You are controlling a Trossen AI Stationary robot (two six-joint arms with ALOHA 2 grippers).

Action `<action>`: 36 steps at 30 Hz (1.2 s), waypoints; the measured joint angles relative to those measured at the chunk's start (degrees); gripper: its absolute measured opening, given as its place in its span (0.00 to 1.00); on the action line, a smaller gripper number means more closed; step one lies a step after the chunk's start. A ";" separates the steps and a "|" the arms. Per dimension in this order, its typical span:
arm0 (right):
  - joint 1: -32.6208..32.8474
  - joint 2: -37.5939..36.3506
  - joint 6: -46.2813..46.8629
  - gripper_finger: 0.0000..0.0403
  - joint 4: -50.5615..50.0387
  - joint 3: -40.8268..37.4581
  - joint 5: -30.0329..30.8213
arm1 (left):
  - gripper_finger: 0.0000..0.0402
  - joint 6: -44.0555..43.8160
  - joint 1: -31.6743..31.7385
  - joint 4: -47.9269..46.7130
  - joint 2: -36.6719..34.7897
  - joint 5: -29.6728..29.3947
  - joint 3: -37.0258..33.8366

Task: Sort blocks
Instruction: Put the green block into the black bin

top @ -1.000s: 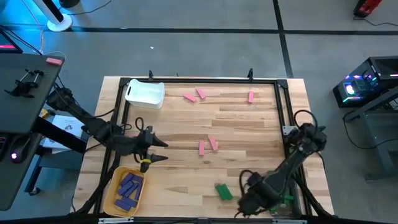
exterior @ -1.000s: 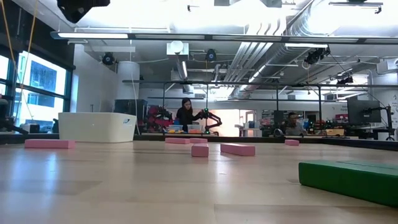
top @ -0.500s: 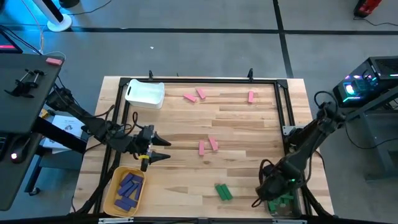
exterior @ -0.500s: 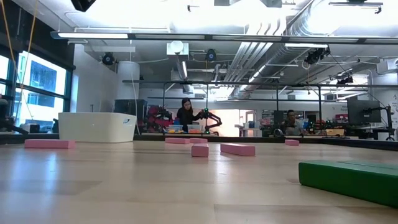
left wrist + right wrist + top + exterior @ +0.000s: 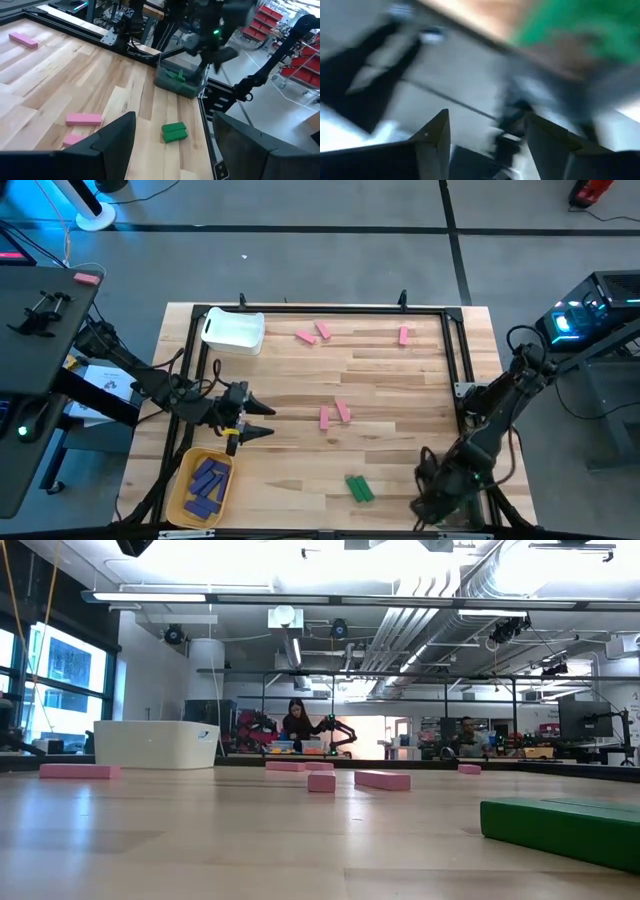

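Observation:
Two green blocks (image 5: 358,488) lie side by side on the table near its near edge, also in the left wrist view (image 5: 174,132). Several pink blocks lie flat mid-table (image 5: 324,417) and toward the far edge (image 5: 305,335). Purple blocks (image 5: 205,480) lie in the yellow bin (image 5: 180,498). More green blocks (image 5: 175,76) lie in the clear bin (image 5: 172,90) at the near right corner. My right gripper (image 5: 487,145) hangs open above that bin with nothing between its fingers. My left gripper (image 5: 262,421) stands open above the table's left side, holding nothing.
A white bin (image 5: 233,330) stands at the far left. A dark frame rail (image 5: 452,350) runs along the table's edges. Bare wood lies between the pink blocks and the near green pair. People show in the room beyond the table in the low view.
My right gripper has turned almost in place and still hangs over the clear bin at the near right corner. The two green blocks on the table have stayed where they were.

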 joint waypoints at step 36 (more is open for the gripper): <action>-17.60 29.93 -38.84 0.00 -6.32 19.77 19.73 | 0.62 -1.10 0.02 -0.55 0.02 0.28 0.07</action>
